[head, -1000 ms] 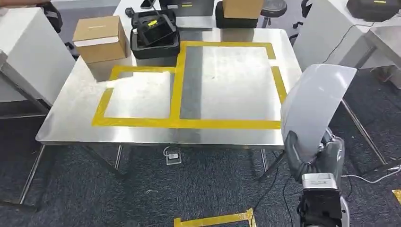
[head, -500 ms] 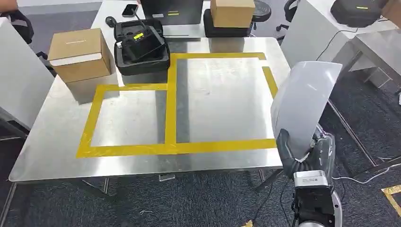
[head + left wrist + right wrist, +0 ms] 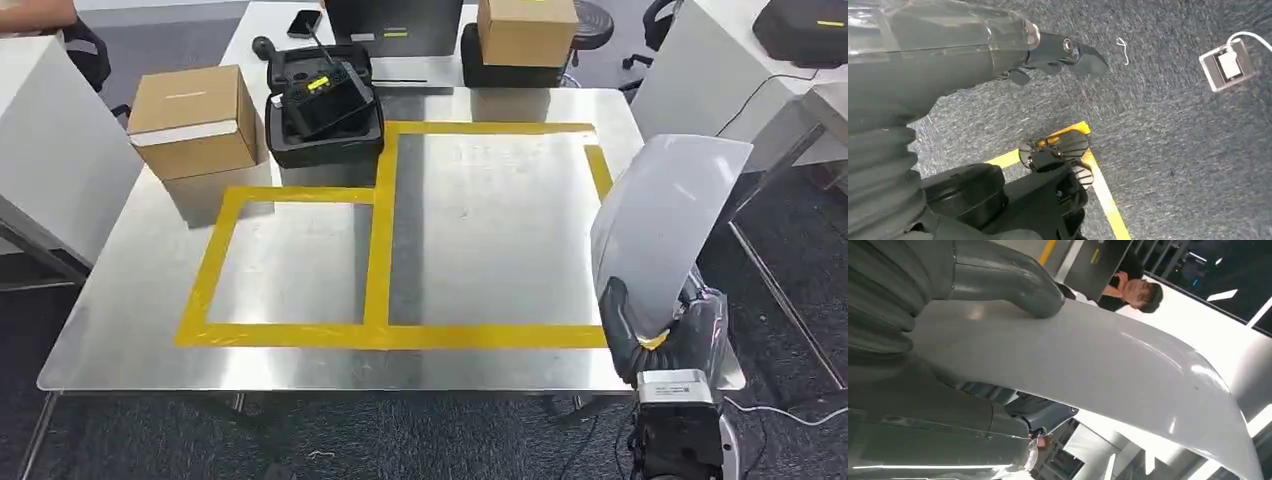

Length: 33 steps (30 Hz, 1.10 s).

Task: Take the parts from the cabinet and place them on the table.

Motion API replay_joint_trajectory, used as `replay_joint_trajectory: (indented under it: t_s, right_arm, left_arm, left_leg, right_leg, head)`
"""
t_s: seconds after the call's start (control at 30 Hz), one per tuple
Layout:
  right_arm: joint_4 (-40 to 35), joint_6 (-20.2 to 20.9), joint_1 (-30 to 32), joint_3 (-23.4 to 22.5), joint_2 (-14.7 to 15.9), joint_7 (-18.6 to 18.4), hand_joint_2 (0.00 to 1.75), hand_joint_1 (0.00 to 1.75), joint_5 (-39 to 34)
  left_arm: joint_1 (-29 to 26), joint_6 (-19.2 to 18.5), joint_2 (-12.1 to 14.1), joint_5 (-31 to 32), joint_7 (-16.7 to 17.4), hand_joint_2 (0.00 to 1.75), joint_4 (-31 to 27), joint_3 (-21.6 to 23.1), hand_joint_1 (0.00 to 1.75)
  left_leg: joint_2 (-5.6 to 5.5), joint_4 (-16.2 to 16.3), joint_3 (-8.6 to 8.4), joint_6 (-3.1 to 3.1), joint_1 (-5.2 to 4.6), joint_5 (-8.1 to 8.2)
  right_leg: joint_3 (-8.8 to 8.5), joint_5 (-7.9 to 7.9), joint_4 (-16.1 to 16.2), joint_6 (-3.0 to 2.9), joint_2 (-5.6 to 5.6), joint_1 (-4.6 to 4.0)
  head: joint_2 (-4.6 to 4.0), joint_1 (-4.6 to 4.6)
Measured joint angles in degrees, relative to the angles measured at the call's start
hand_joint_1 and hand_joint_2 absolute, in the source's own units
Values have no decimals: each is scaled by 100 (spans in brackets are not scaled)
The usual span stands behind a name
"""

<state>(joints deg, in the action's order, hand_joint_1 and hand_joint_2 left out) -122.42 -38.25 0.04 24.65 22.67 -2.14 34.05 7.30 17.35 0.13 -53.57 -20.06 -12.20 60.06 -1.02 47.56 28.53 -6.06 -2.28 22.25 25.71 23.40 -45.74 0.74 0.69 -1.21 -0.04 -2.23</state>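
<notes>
Whole head view has shifted since a second ago: the table (image 3: pixel 300 260) now sits nearer and more square-on, its near edge lower in frame. That is the camera moving with the robot's approach, not the things on the table; boxes and case keep their places relative to the yellow tape.

Right hand (image 3: pixel 655 335) grips the white curved panel (image 3: pixel 665 225) at its lower edge, dark fingers on the near face, panel standing roughly upright (slight lean away). In the right wrist view the thumb (image 3: pixel 1013 285) presses on the panel's glossy face (image 3: pixel 1108 365). The panel now overlaps the table's right near corner, beside the larger taped rectangle (image 3: pixel 490 230).

Left hand (image 3: pixel 1058 52) hangs over carpet, fingers loosely extended, holding nothing.

Also on the table: cardboard box (image 3: pixel 195 120) far left, black case (image 3: pixel 322 110) behind the smaller taped rectangle.

Judgement: the carry is near its end. The part is off the cabinet but not yet set down; what remains is to swing it over the taped area and lower it. The tall, smooth panel could slip or tip on release.
</notes>
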Motion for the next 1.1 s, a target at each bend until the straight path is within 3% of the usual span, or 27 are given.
replay_joint_trajectory:
  t_s: [0.13,0.2,0.27,0.4,0.5,0.6,0.73,0.87,1.1]
  right_arm:
    - [0,11,-4,9,0,2,175,175,0]
    - [0,15,-5,11,0,2,175,175,-2]
    - [0,46,-10,15,0,4,175,175,-26]
    - [7,339,-99,63,-11,125,175,175,-120]
    - [61,825,-365,291,-61,251,175,175,-138]
    - [276,1319,-842,711,-267,304,175,175,-122]
    - [935,1665,-1573,1424,-716,356,175,175,-105]
    - [1835,1749,-2233,2099,-1238,341,175,175,-22]
    - [2678,1720,-2628,2675,-1624,343,175,175,-17]
  left_arm:
    - [1,0,0,0,0,175,0,0,0]
    - [0,0,0,0,0,175,0,0,0]
    - [0,-2,-2,2,0,175,0,0,0]
    - [6,-13,-7,46,22,175,0,0,0]
    - [30,-46,-18,131,74,175,0,0,0]
    - [107,-116,-50,282,125,175,-2,2,0]
    - [253,-234,-140,603,275,175,-4,50,0]
    - [402,-271,-243,839,415,175,-7,160,0]
    - [428,-297,-280,866,428,175,-7,247,0]
  left_leg:
    - [29,-3,-3,68,3,-3]
    - [41,-41,-30,223,18,28]
    - [54,-91,-66,296,27,61]
    - [83,-94,-69,312,22,72]
    - [105,-95,-68,314,13,74]
    - [144,-94,-71,313,6,74]
    - [204,-94,-69,310,0,71]
    - [234,-92,-86,308,2,68]
    - [195,-90,-89,310,6,67]
  right_leg:
    - [-4,29,1,-43,29,1]
    - [-7,46,0,-68,41,0]
    - [-13,59,0,-89,55,-1]
    - [-14,64,1,-96,66,2]
    - [-17,68,1,-111,74,6]
    - [-17,60,1,-123,84,7]
    - [-19,44,0,-146,107,7]
    - [-18,35,0,-149,136,7]
    - [-20,37,-3,-152,134,6]
  head:
    - [0,55]
    - [0,70]
    - [0,68]
    - [0,59]
    - [0,50]
    - [0,46]
    - [0,40]
    - [0,55]
    - [0,57]
